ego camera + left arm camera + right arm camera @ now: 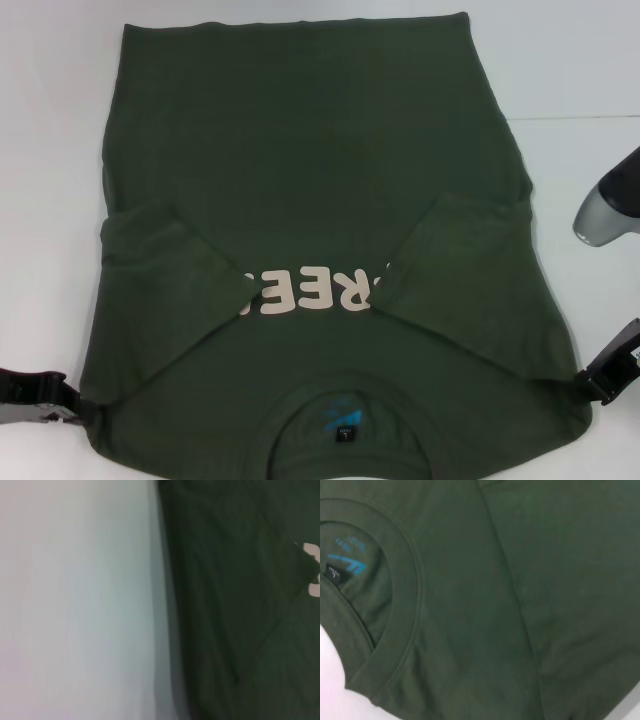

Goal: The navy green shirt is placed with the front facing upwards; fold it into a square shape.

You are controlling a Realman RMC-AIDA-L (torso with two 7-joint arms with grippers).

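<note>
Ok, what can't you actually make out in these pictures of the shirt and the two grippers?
- Lettering: head view, both folded-in sleeves cover its ends.
- Neck label text: too small in the head and right wrist views.
- Shirt collar edge: cut off by the head view's bottom edge.
- Left gripper and right gripper: fingertips hidden at the shirt's shoulders.

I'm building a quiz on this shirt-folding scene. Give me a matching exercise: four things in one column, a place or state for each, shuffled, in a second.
Things:
1. navy green shirt
2. sleeves
3. left end effector
4. right end effector

Places or states:
A. at the shoulder edge on the robot's right
B. folded inward over the lettering
C. spread on the white table, collar nearest the robot
D. at the shoulder edge on the robot's left

Pairs: 1-C, 2-B, 3-D, 4-A
</note>
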